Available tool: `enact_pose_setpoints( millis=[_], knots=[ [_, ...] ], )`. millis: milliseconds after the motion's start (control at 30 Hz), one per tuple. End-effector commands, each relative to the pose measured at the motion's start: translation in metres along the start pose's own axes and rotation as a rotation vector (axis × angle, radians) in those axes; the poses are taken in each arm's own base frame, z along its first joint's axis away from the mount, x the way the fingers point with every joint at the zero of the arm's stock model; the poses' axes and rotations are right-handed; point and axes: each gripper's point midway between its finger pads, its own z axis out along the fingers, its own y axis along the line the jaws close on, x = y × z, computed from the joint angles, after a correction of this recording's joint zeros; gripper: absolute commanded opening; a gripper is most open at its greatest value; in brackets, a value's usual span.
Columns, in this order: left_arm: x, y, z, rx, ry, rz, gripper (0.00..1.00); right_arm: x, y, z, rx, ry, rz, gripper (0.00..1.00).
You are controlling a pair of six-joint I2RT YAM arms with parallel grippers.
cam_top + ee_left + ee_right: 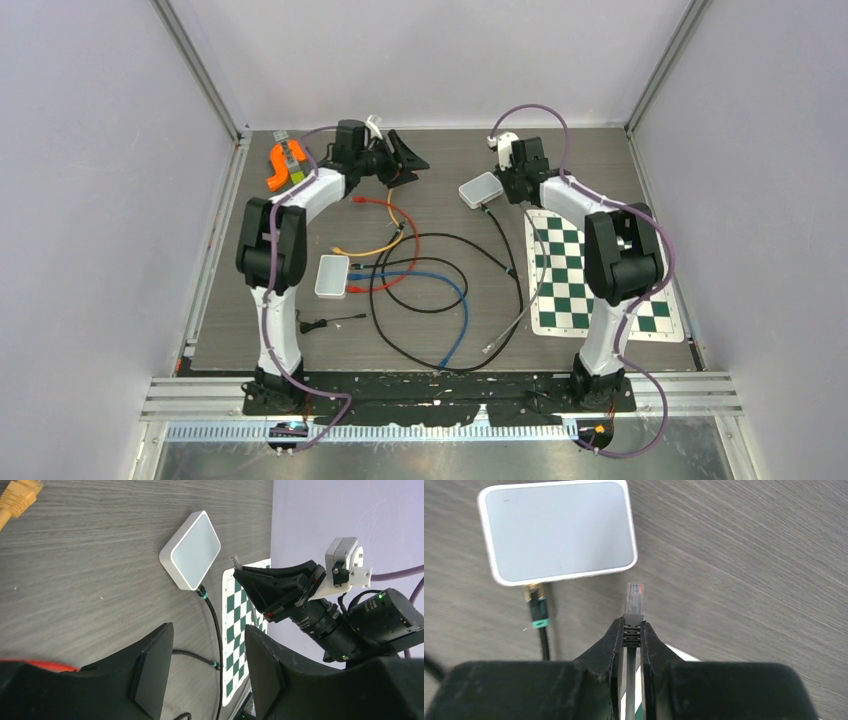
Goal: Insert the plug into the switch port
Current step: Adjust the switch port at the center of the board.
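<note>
The right jaws are clamped on the grey boot of a thin grey cable. Its clear plastic plug [634, 596] sticks out ahead of them, pointing at the port edge of the flat white rectangular switch [558, 530], near that edge but not touching it. A black cable with a green-banded connector [538, 614] sits in a port just beside the plug. The switch lies on the dark wood-grain table [749, 555]. The left jaws stand apart, holding nothing, well away from the switch.

Robotics laboratory cell: panel walls [430, 60] on aluminium framing [198, 65] enclose a counter [450, 160] bearing a checkerboard mat [565, 300], left arm [275, 250] and right arm [620, 250].
</note>
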Motion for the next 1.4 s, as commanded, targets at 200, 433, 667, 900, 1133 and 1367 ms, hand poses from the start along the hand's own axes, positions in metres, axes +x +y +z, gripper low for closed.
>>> enact_pose_setpoints(
  millis=[200, 433, 667, 900, 1133, 1367],
  knots=[
    [-0.010, 0.007, 0.044, 0.163, -0.020, -0.084, 0.56, -0.022, -0.048, 0.045, 0.069, 0.067, -0.020, 0.05],
    [-0.004, 0.021, 0.046, 0.110, 0.004, -0.022, 0.56, -0.038, -0.036, 0.064, -0.024, 0.076, 0.053, 0.05],
    [0.002, 0.045, 0.039, -0.032, 0.020, 0.024, 0.55, -0.059, -0.022, 0.082, -0.119, 0.055, 0.063, 0.05],
    [0.010, 0.065, 0.030, -0.121, 0.048, -0.005, 0.55, -0.058, 0.002, 0.084, -0.236, 0.076, -0.004, 0.05],
    [0.022, 0.063, 0.018, -0.120, 0.064, -0.006, 0.55, -0.062, 0.028, 0.076, -0.300, 0.095, -0.101, 0.05],
    [0.038, 0.069, 0.004, -0.149, 0.106, 0.028, 0.58, -0.080, 0.070, 0.060, -0.349, 0.050, -0.282, 0.05]
  ],
)
